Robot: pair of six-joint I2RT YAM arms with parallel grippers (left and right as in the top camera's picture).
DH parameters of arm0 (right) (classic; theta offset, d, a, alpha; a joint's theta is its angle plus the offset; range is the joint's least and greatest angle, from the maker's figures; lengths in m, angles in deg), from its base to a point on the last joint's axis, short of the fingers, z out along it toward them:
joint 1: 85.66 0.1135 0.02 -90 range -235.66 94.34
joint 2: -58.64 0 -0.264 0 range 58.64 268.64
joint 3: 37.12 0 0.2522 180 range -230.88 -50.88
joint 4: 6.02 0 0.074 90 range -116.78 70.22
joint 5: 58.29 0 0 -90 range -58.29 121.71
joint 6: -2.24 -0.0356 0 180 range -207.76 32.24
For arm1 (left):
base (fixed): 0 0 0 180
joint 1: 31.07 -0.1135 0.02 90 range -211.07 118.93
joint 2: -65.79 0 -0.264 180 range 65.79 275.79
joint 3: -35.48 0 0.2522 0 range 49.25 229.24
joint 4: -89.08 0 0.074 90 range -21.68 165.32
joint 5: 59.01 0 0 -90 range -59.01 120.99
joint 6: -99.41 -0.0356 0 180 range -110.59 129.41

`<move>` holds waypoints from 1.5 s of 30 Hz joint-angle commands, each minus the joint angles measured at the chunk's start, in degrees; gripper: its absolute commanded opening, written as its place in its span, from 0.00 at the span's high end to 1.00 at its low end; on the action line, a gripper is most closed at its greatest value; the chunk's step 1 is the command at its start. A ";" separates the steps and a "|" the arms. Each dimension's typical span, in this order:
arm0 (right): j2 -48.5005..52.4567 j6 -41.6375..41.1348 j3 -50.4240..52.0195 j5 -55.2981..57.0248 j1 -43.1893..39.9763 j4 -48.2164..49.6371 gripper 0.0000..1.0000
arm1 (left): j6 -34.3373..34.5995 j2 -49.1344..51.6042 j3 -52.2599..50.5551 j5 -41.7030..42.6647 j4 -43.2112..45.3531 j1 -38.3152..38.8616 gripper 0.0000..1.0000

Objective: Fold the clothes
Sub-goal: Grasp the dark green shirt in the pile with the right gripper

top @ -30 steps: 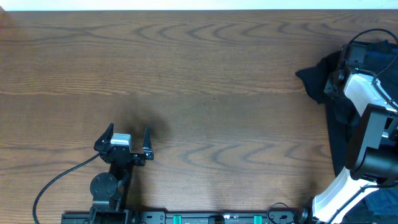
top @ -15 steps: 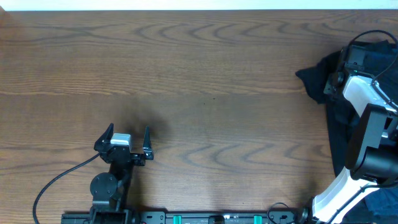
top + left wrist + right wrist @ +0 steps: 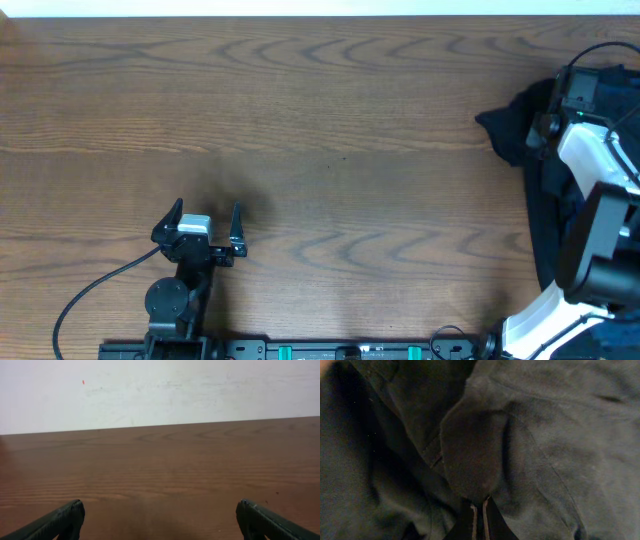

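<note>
From the overhead view I have the clothes (image 3: pixel 512 125) heaped at the 3 o'clock edge of the table (image 3: pixel 330 120), a dark black and navy pile that runs down that edge toward 5 o'clock, with one flap of cloth pointing out toward 9 o'clock. My right arm (image 3: pixel 590 160) reaches up from 5 o'clock over the pile, and its wrist hides the fingers from above.

On the right wrist camera the clothes (image 3: pixel 545 435) fill the whole view, rumpled and creased. The right gripper (image 3: pixel 480 517) sits at 6 o'clock in that picture with its two fingers pressed together, and a raised fold of dark cloth stands up straight from between the tips, so I read it as closed on the clothes.

The left gripper (image 3: pixel 204 213) is well apart from the pile, at about 7 o'clock on the table, pointing toward 12 o'clock, with its cable (image 3: pixel 90 290) looping off toward 8 o'clock. On its wrist camera the left gripper (image 3: pixel 160 512) has its fingers (image 3: pixel 65 520) spread wide at the two bottom corners, with only bare wood of the table (image 3: pixel 165 460) between them and a pale wall (image 3: pixel 160 390) beyond the far edge; it holds nothing
</note>
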 commanded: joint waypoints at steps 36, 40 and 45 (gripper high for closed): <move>-4.15 -6.19 0.37 -18.32 6.93 -14.71 0.69 | -0.59 -0.39 -0.83 1.36 -2.05 0.20 0.02; -0.55 -6.82 0.37 -18.34 6.97 -13.73 0.64 | -0.59 -0.39 -0.83 1.36 -2.05 0.20 0.02; 2.51 -6.82 0.37 -18.29 6.97 -12.87 0.59 | -0.59 -0.39 -0.83 1.36 -2.03 0.20 0.02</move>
